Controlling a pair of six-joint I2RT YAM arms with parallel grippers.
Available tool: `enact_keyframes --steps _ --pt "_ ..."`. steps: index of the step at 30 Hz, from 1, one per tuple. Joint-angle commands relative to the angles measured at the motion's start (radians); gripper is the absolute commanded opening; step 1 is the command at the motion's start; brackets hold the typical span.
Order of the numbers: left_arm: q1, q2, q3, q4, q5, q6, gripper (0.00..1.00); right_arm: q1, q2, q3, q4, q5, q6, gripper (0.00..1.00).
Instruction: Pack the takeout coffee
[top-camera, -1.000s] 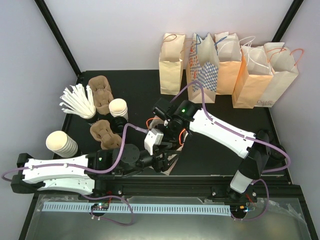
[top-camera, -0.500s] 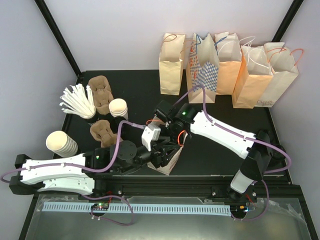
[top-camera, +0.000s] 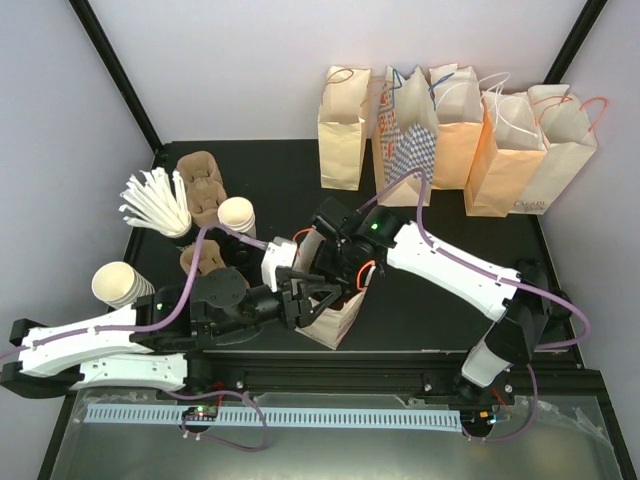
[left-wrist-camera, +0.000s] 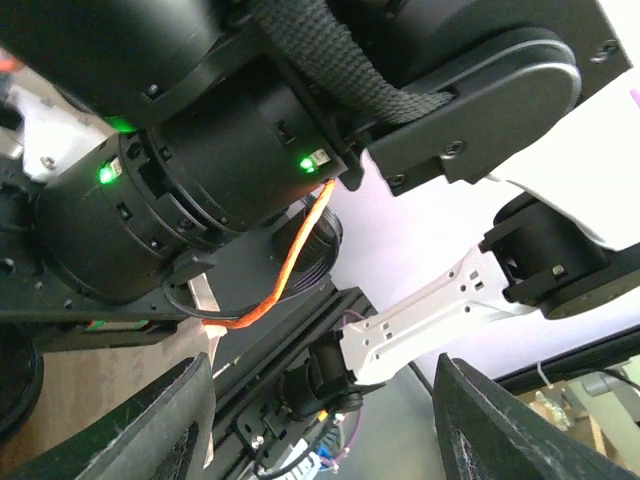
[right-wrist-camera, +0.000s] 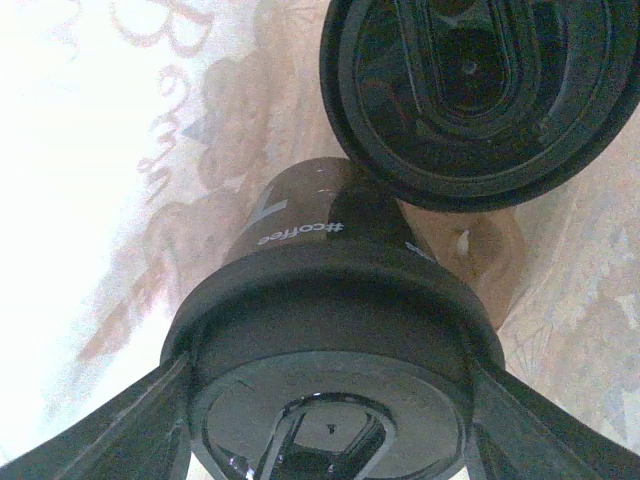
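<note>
both pincers differ: right pincer (right-wrist-camera: 330, 405) clamps the takeout coffee (right-wrist-camera: 300, 235), left pincer (left-wrist-camera: 320, 405) gapes empty.

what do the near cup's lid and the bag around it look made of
Takeout coffee lid: most likely black plastic, glossy; its moulded rings catch highlights.
Bag: thin brown paper, matte; light and its printed lettering show through the wall.

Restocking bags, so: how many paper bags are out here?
6: five bags in a row at the back, one bag near the front edge. Others may be hidden behind them.
</note>
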Motion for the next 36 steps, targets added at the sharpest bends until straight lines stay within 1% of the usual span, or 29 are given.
enact_keyframes --steps 1,4,6,7,10,12,14,16,19,24,27,30,36 --pt "0.030 0.035 0.088 -0.104 0.113 -0.051 0.63 -0.006 0.018 0.059 -0.088 0.066 0.108 0.34" --pt "0.057 0.060 0.125 -0.124 0.158 -0.052 0.64 -0.005 0.008 0.006 -0.010 0.024 0.124 0.34" --pt "0.092 0.076 0.139 -0.124 0.217 -0.066 0.65 -0.004 -0.002 -0.029 0.044 0.006 0.134 0.35" --pt "0.120 0.086 0.142 -0.117 0.249 -0.072 0.65 -0.005 -0.002 -0.033 0.050 0.009 0.139 0.35" --pt "0.157 0.130 0.154 -0.089 0.333 -0.078 0.65 -0.005 0.008 -0.031 0.061 0.007 0.134 0.35" --pt "0.174 0.167 0.182 -0.106 0.369 -0.081 0.68 -0.005 0.012 -0.029 0.071 0.000 0.130 0.35" --pt "0.180 0.192 0.206 -0.138 0.364 -0.080 0.72 -0.005 0.015 -0.025 0.077 0.002 0.127 0.35" --pt "0.184 0.199 0.200 -0.127 0.360 -0.080 0.76 -0.008 0.012 -0.035 0.085 0.010 0.122 0.35" --pt "0.199 0.199 0.169 -0.088 0.382 -0.084 0.77 -0.022 -0.001 -0.079 0.129 -0.010 0.113 0.35" --pt "0.218 0.198 0.128 -0.023 0.417 -0.101 0.79 -0.035 -0.024 -0.128 0.186 -0.027 0.103 0.35" --pt "0.224 0.202 0.114 0.028 0.451 -0.102 0.79 -0.039 -0.034 -0.133 0.207 -0.031 0.086 0.35" --pt "0.229 0.211 0.119 0.037 0.476 -0.100 0.79 -0.041 -0.041 -0.127 0.217 -0.028 0.075 0.36" --pt "0.244 0.205 0.069 0.128 0.538 -0.146 0.79 -0.041 -0.043 -0.120 0.240 -0.037 0.046 0.37"
